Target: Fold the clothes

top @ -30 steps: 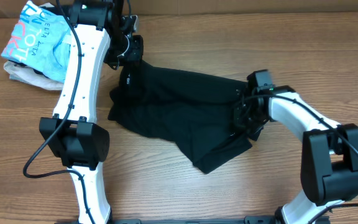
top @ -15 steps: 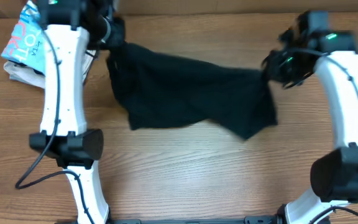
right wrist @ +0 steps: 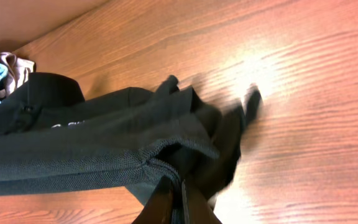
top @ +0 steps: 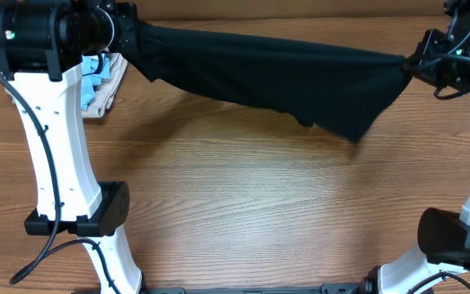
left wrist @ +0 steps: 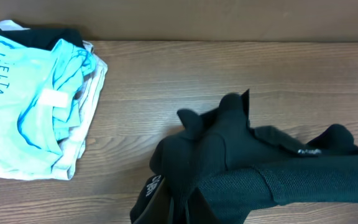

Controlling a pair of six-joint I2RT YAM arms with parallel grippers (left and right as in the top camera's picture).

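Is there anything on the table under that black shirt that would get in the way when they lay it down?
Nothing visible. The left gripper and right gripper hold the black shirt stretched over bare table; the pile with the light blue shirt lies off to the side, by the left end.

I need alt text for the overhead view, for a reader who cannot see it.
A black shirt hangs stretched above a wooden table, the left gripper gripping one end and the right gripper the other. A light blue shirt and a beige garment lie at the far left.
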